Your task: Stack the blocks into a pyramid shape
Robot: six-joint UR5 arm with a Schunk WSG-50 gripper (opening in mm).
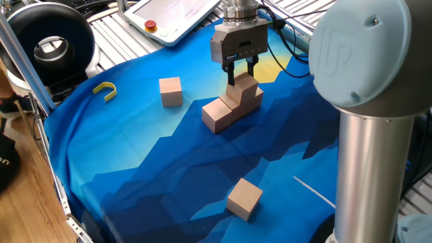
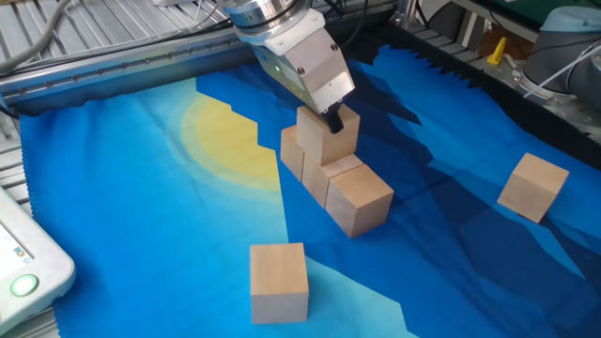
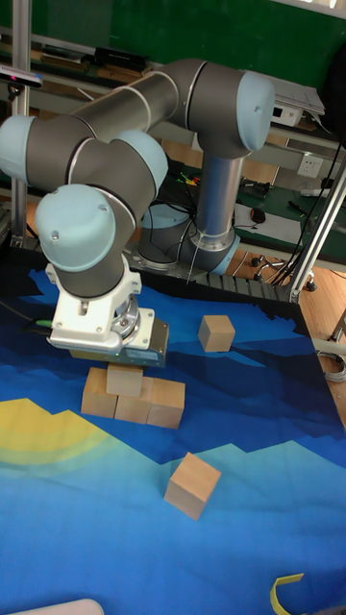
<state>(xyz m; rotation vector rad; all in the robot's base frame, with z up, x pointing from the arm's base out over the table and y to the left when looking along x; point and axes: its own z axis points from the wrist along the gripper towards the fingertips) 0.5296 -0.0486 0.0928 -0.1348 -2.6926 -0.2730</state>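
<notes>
The grey two-finger pincer (image 1: 241, 73) points down at a tilt over the middle of the tabletop (image 1: 135, 155), which is draped in a blue cloth with a yellow sun patch. Its dark fingers (image 2: 332, 120) bracket a plain light tan wooden cube, the upper block (image 2: 329, 134), and look pressed against its sides, so the pincer appears to be grasping it. That upper block sits on a row of three more identical tan cubes (image 2: 355, 199) that touch one another in a line; it rests over the two at the sunny end of the row, seen in the tall fixed view as a second tier (image 3: 123, 381) above the base row (image 3: 163, 404).

Two further tan cubes lie loose and well apart from the stack: one (image 1: 171, 91) near a small yellow curved hook-shaped piece (image 1: 105, 90), the other (image 1: 244, 199) closer to the robot's thick grey column (image 1: 378, 169). A white touchscreen pendant (image 1: 177, 15) lies beyond the cloth's edge.
</notes>
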